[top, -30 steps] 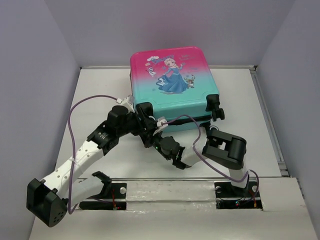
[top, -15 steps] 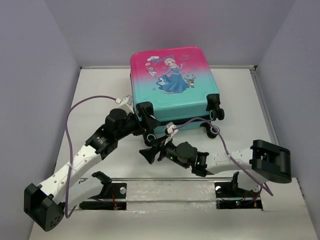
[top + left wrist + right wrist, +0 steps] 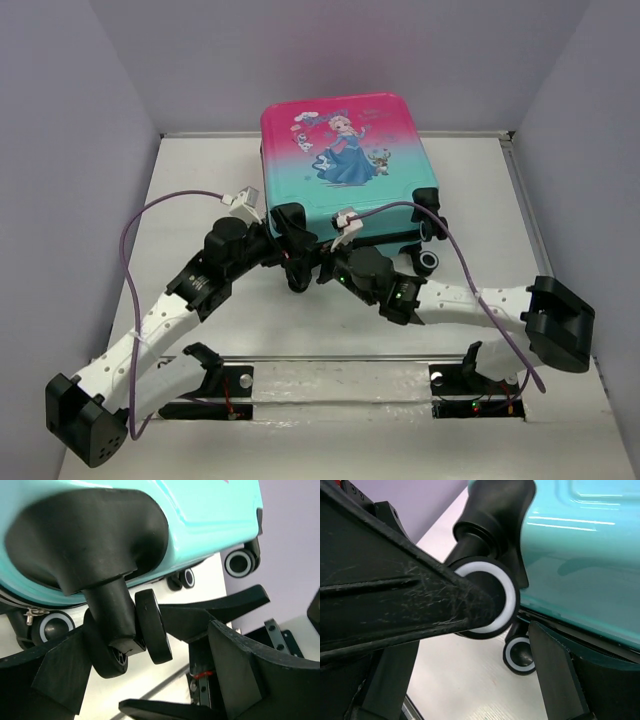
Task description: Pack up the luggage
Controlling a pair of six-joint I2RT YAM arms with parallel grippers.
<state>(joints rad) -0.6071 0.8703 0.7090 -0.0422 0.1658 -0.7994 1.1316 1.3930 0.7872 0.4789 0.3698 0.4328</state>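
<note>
The luggage (image 3: pixel 345 170) lies flat and closed at the back of the table, pink fading to teal, with the princess print facing up. Both grippers meet at its front-left corner. My left gripper (image 3: pixel 291 250) is open, and the twin black caster wheel (image 3: pixel 125 645) hangs between its fingers (image 3: pixel 60 675) without being pinched. My right gripper (image 3: pixel 326 266) reaches in from the right, also open. In the right wrist view a finger of my left gripper (image 3: pixel 395 605) lies across a white-ringed wheel (image 3: pixel 507 597). The gap of the right gripper (image 3: pixel 522 625) holds nothing.
Two more wheels (image 3: pixel 430 262) stick out at the luggage's front-right corner. Purple cables (image 3: pixel 150 215) loop over both arms. Grey walls close in the table on the left, right and back. The arm bases (image 3: pixel 215 385) sit at the near edge.
The right gripper rose at the luggage's front-left corner, and its jaws went from shut to open. The left gripper opened wider around the wheel.
</note>
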